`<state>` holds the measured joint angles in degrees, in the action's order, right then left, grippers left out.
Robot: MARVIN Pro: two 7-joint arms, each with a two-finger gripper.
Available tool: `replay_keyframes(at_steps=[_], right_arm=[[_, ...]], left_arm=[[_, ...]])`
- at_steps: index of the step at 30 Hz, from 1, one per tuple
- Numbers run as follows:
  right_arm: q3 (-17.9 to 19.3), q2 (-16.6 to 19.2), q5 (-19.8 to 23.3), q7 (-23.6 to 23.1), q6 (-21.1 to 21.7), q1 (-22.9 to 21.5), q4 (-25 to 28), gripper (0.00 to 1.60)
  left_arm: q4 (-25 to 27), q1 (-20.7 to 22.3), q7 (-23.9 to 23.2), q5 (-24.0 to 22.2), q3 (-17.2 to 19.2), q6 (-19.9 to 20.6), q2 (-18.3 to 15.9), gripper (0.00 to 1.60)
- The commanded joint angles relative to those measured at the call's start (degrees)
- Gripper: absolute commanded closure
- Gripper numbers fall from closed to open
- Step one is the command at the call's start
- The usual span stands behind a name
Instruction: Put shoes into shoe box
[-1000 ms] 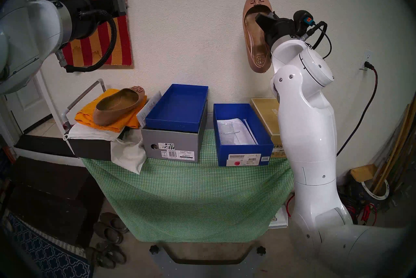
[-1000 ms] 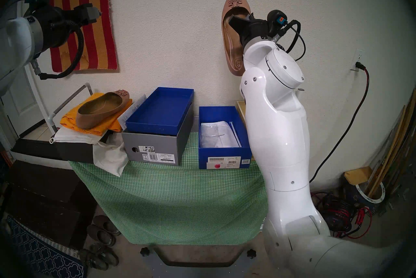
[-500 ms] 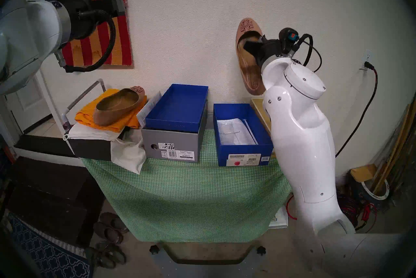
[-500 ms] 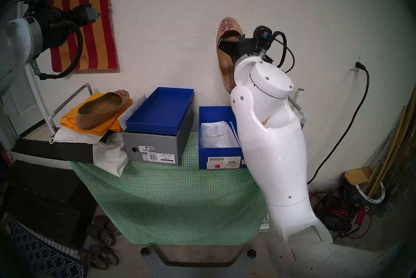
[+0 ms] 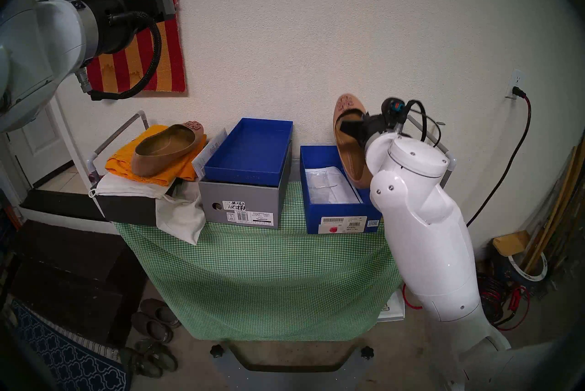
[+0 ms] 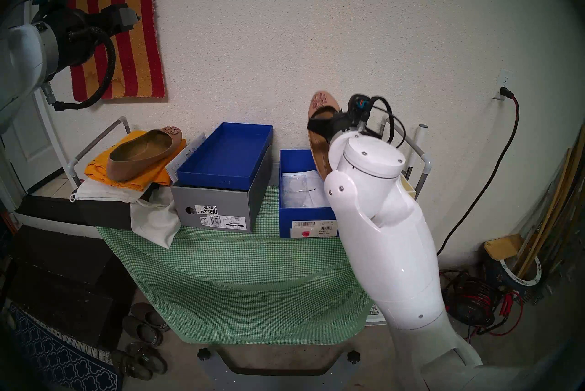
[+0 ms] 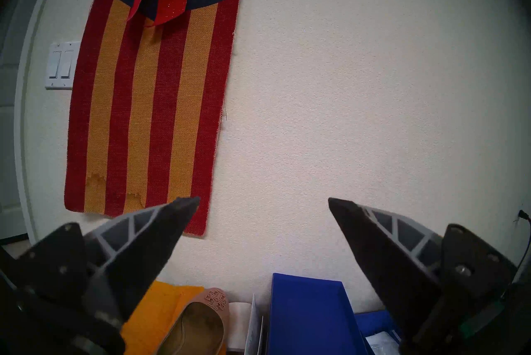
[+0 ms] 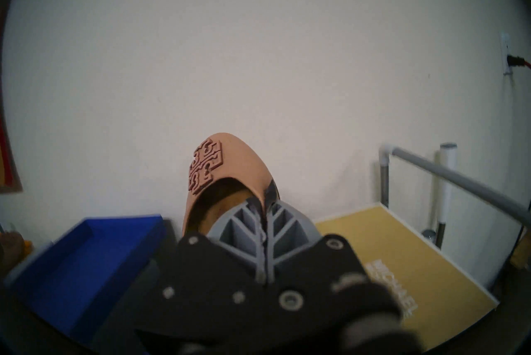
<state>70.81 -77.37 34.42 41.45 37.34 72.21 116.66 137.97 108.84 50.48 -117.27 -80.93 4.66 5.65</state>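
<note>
My right gripper (image 5: 345,127) (image 6: 312,124) is shut on the side wall of one tan-pink shoe (image 5: 348,150) (image 6: 317,149) (image 8: 230,170). The shoe stands toe up over the right rear of the open blue shoe box (image 5: 342,210) (image 6: 304,216), and my arm hides its heel. In the right wrist view the grey fingers (image 8: 283,223) pinch the shoe's edge. The other shoe (image 5: 164,148) (image 6: 139,153) (image 7: 195,325) lies on an orange cloth (image 5: 123,161) at the left. My left gripper (image 5: 169,6) (image 7: 264,202) hangs high at the left, open and empty.
A grey box (image 5: 243,202) topped by a blue tray (image 5: 250,156) stands left of the shoe box. A gold box (image 8: 388,245) lies to the right, by a pipe rail (image 5: 443,153). White paper lines the shoe box. A white bag (image 5: 180,218) hangs off the table's left.
My right arm has come down with the shoe, from high against the wall to just over the shoe box. The left arm has hardly moved.
</note>
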Motion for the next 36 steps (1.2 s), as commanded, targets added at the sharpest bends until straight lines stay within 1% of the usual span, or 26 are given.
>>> replay_keyframes(at_steps=[1, 2, 3, 5, 6, 7, 9, 10, 11, 12, 16, 17, 22, 26, 28, 29, 31, 32, 33, 36], right_arm=[[-0.13, 2.61, 2.62, 1.41, -1.78, 6.68, -2.74, 1.60], [0.24, 2.65, 2.83, 1.13, -2.73, 8.22, -2.61, 1.60], [-0.52, 3.57, 4.16, 1.25, -4.34, 8.11, -3.92, 1.60], [-0.33, 3.41, 3.96, 0.73, -4.98, 9.00, -3.77, 1.60], [0.59, 3.10, 2.95, -0.79, -7.02, 12.00, -2.28, 1.60], [0.18, 3.63, 3.18, -1.35, -8.92, 12.34, -2.50, 1.60], [-1.12, 4.25, 3.06, -2.17, -10.07, 11.79, -3.36, 1.60], [-1.12, 4.25, 3.06, -2.17, -10.07, 11.79, -3.36, 1.60], [-1.53, 4.13, 2.33, -3.33, -11.81, 12.37, -3.65, 1.60], [-1.90, 4.26, 2.20, -3.99, -12.58, 12.22, -3.99, 1.60], [-3.05, 4.82, 1.61, -5.43, -13.79, 11.69, -4.70, 1.60], [-4.01, 5.33, 1.09, -6.26, -13.57, 11.21, -4.95, 1.60], [-5.25, 4.71, -1.21, -5.84, -14.18, 9.43, -5.55, 1.60], [-6.52, 4.21, -4.11, -3.80, -11.51, 6.01, -6.71, 1.60], [-7.12, 3.76, -5.45, -2.22, -8.85, 4.03, -6.93, 1.60], [-7.12, 3.76, -5.45, -2.22, -8.85, 4.03, -6.93, 1.60], [-8.04, 4.08, -6.15, -0.90, -7.16, 2.44, -7.18, 1.60], [-8.11, 3.58, -6.53, -0.32, -5.36, 1.73, -7.31, 1.60], [-8.67, 3.78, -6.76, 0.26, -5.28, 1.05, -7.59, 1.60], [-9.13, 2.66, -8.24, 1.81, -1.21, -1.28, -7.65, 1.60]], left_arm=[[0.10, 0.57, -0.16, 0.05, -0.09, 0.01, 0.08, 0.00], [0.10, 0.69, -0.17, 0.05, -0.21, 0.02, 0.08, 0.00], [0.11, 1.03, -0.23, 0.04, -0.52, 0.04, 0.08, 0.00], [0.11, 1.09, -0.24, 0.03, -0.58, 0.04, 0.08, 0.00], [0.12, 1.31, -0.27, 0.03, -0.80, 0.05, 0.08, 0.00], [0.12, 1.64, -0.33, 0.03, -1.12, 0.06, 0.08, 0.00], [0.13, 1.91, -0.37, 0.03, -1.39, 0.07, 0.08, 0.00], [0.13, 1.91, -0.37, 0.03, -1.39, 0.07, 0.08, 0.00], [0.13, 2.30, -0.44, 0.04, -1.79, 0.08, 0.08, 0.00], [0.13, 2.51, -0.49, 0.04, -2.01, 0.08, 0.08, 0.00], [0.14, 3.17, -0.62, 0.05, -2.67, 0.09, 0.08, 0.00], [0.14, 3.63, -0.71, 0.07, -3.14, 0.09, 0.08, 0.00], [0.18, 5.21, -0.96, 0.11, -4.74, 0.11, 0.08, 0.00], [0.21, 6.59, -1.16, 0.15, -6.15, 0.12, 0.08, 0.00], [0.22, 7.02, -1.23, 0.16, -6.59, 0.12, 0.08, 0.00], [0.22, 7.02, -1.23, 0.16, -6.59, 0.12, 0.08, 0.00], [0.22, 7.25, -1.27, 0.17, -6.84, 0.11, 0.08, 0.00], [0.23, 7.56, -1.31, 0.18, -7.14, 0.11, 0.08, 0.00], [0.23, 7.67, -1.33, 0.19, -7.26, 0.11, 0.08, 0.00], [0.24, 8.43, -1.44, 0.21, -8.03, 0.11, 0.08, 0.00]])
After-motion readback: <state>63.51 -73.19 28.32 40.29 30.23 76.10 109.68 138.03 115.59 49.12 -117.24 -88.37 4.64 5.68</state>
